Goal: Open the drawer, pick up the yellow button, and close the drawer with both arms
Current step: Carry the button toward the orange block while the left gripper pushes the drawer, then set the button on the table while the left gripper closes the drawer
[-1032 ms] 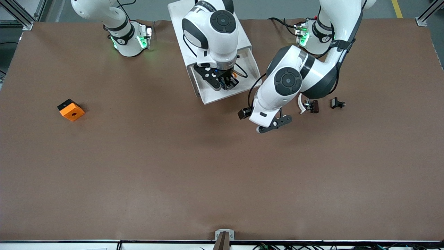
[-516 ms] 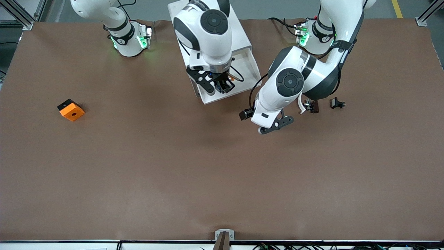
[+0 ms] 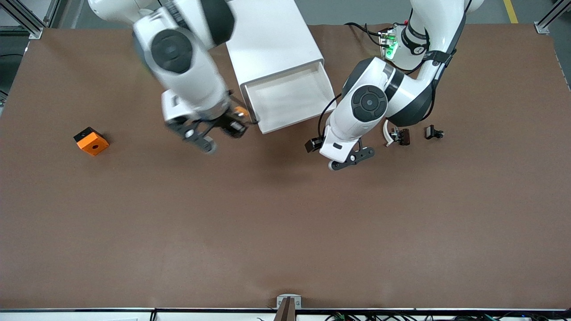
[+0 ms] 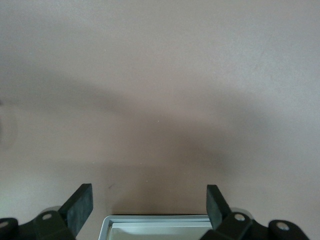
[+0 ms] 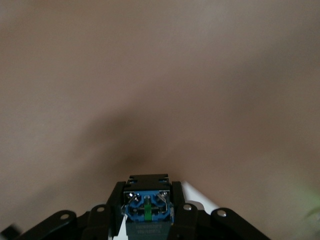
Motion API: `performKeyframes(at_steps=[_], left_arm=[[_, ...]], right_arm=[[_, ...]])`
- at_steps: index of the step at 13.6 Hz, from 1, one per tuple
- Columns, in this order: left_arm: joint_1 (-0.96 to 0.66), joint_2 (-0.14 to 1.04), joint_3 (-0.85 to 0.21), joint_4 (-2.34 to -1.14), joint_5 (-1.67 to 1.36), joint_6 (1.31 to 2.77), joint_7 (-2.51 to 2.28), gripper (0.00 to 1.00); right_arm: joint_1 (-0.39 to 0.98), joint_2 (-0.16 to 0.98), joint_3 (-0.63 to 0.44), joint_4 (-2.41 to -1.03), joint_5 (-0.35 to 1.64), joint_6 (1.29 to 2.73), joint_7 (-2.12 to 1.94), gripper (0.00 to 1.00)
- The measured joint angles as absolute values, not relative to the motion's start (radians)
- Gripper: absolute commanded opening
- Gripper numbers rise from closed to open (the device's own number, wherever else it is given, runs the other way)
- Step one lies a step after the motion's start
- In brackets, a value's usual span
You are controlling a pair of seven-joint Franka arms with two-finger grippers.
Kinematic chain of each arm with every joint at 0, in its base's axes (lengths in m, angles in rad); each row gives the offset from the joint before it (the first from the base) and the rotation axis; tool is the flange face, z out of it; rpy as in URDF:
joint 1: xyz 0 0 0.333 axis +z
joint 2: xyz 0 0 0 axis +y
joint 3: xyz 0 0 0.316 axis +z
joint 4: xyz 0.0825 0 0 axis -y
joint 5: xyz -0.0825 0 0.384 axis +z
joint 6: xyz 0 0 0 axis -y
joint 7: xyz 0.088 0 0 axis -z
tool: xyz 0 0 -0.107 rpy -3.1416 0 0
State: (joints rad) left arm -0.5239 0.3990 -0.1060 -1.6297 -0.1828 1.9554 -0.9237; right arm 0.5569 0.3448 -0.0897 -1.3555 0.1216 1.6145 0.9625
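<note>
The white cabinet [image 3: 272,35] stands at the table's back middle with its drawer [image 3: 290,100] pulled open. My right gripper [image 3: 229,125] is over the table beside the drawer, toward the right arm's end, and is shut on the button [image 3: 241,111]. In the right wrist view the button [image 5: 147,206] shows its bluish base and black body between the fingers [image 5: 116,200]. My left gripper [image 3: 352,159] is open and empty, high over the table by the drawer's front corner. In the left wrist view the drawer's rim [image 4: 155,219] lies between the spread fingers [image 4: 80,205].
An orange cube with a hole [image 3: 91,141] lies toward the right arm's end. Two small dark clips [image 3: 399,136] [image 3: 433,132] lie beside the left arm's elbow. A metal bracket [image 3: 288,302] sits at the table's front edge.
My right gripper has lifted out of the drawer with the button and swung toward the right arm's end of the table. The left arm has barely moved.
</note>
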Motion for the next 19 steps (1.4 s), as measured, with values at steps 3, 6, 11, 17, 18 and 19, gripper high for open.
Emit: performKeyframes(at_steps=[3,6,11,17,18,19], left_arm=[[-0.542,0.399,-0.114,-1.631,-0.183,1.955,-0.924,1.0],[-0.564,0.399,-0.115,-1.635,-0.183,1.955,-0.924,1.0],[-0.611,0.409,-0.116,-1.657,-0.184,1.955,-0.924,1.0],[-0.661,0.413,-0.117,-1.659,-0.184,1.955,-0.924,1.0],[-0.674,0.413,-0.117,-1.658,-0.184,1.956,-0.924,1.0],[-0.689,0.413,-0.117,-1.659,-0.185,1.956,-0.924,1.0]], right_arm=[[0.351,0.349,-0.095,-1.362,0.113,1.607,0.621,0.0],[0.17,0.356,-0.096,-1.423,0.096,1.709,0.339,0.0],[-0.022,0.438,-0.095,-1.601,0.089,2.032,0.074,0.0],[-0.124,0.589,-0.093,-1.616,0.087,2.24,-0.027,0.0],[-0.131,0.612,-0.093,-1.615,0.087,2.271,-0.038,0.0],[-0.137,0.634,-0.093,-1.615,0.086,2.303,-0.053,0.0]])
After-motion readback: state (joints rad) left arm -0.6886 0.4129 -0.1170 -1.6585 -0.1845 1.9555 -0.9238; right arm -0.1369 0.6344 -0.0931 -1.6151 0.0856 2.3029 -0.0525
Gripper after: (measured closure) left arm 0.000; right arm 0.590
